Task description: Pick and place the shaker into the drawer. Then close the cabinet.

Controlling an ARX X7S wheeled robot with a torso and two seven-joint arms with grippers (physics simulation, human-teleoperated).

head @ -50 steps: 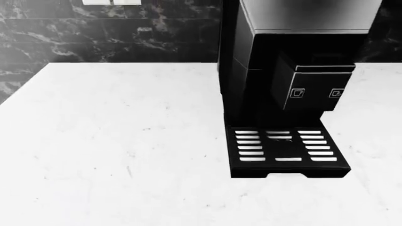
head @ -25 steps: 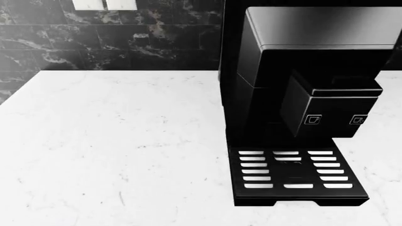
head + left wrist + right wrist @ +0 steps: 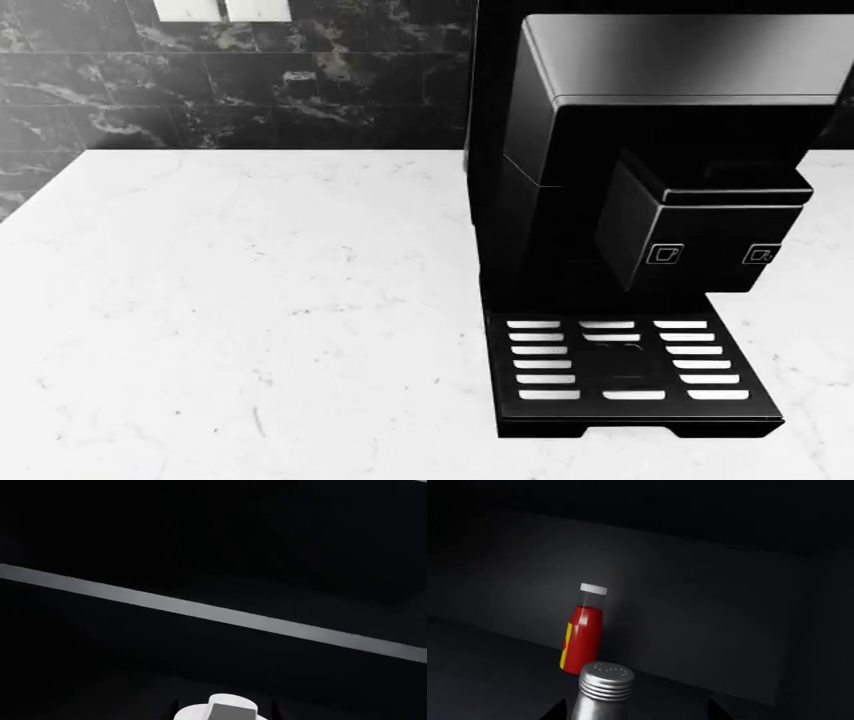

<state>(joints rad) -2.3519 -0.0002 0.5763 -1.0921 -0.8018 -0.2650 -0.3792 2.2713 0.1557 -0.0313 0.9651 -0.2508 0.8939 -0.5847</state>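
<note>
Right gripper: only two dark finger tips are seen at the bottom edge of the right wrist view, one (image 3: 555,711) on each side of the shaker (image 3: 600,690). Contact with the shaker cannot be made out, so whether the jaws are clamped on it or merely set apart around it cannot be told. The arm itself is hidden from all views.

Shaker: a slim silver cylinder with a ridged, hole-dotted cap is shown upright between those tips, nearest the right wrist camera, inside a dark enclosure. Its base is cut off by the frame.

Red bottle (image 3: 582,639): red body, yellow label strip, clear neck and white cap; it is stood upright just beyond the shaker, near a dark grey back wall (image 3: 707,610). Whether the two touch cannot be told.

Left gripper: not identified. At the bottom edge of the left wrist view a white rounded part with a grey block (image 3: 225,711) is seen; its nature is unclear. Beyond it a pale grey strip (image 3: 213,612) is crossed diagonally over near-black surfaces. Jaw spacing is not shown.

Head view, near to far: a white marbled countertop (image 3: 240,320); a black coffee machine (image 3: 627,200) with a slotted drip tray (image 3: 621,365) stood on it at the right; a dark marbled backsplash (image 3: 240,90) behind. Neither arm is shown there.
</note>
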